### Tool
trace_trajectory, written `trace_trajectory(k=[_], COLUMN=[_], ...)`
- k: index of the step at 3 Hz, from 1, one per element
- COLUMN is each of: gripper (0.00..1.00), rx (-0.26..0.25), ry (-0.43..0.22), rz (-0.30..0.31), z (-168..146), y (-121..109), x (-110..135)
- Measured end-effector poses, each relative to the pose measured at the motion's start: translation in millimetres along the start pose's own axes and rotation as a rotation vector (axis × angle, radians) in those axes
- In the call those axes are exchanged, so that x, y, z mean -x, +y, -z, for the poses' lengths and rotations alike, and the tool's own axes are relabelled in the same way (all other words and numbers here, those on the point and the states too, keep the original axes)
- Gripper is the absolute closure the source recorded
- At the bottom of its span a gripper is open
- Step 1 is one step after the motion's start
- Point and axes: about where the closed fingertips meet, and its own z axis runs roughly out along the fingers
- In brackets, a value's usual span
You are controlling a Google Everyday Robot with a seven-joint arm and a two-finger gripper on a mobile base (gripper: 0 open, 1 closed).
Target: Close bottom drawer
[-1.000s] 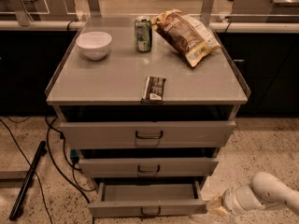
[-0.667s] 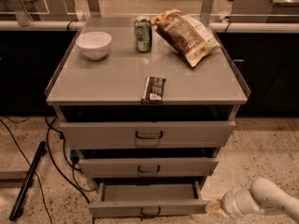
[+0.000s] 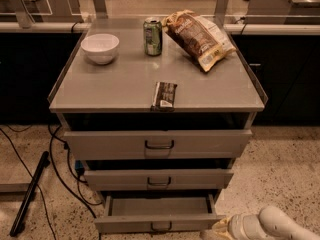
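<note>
The bottom drawer [image 3: 159, 223] is the lowest of three grey drawers and stands pulled out, its inside showing empty, with a small dark loop handle at the front. My gripper [image 3: 214, 232] is at the bottom edge of the camera view, just right of the drawer's front right corner, on the end of the white arm [image 3: 272, 226]. Its tip is partly cut off by the frame edge.
The top drawer [image 3: 159, 144] and middle drawer [image 3: 159, 178] stand slightly out. On the cabinet top [image 3: 120, 86] are a white bowl [image 3: 100, 47], a green can [image 3: 152, 36], a chip bag [image 3: 199, 38] and a dark snack bar [image 3: 164, 95]. Cables [image 3: 62, 169] and a black pole [image 3: 29, 194] lie on the floor at left.
My arm and gripper have moved a little left and lower, toward the bottom drawer's right front corner. The drawer stays open about as far as before.
</note>
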Motion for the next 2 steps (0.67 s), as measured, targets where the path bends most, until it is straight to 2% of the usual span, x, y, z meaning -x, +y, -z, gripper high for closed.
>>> trace_trajectory(k=[1, 2], gripper=[1.0, 1.0], rx=[-0.077, -0.071], ry=[0.069, 0.068], rz=[0.16, 0.16], z=[-27.0, -27.7], y=[15.9, 17.6], x=[-3.6, -3.7])
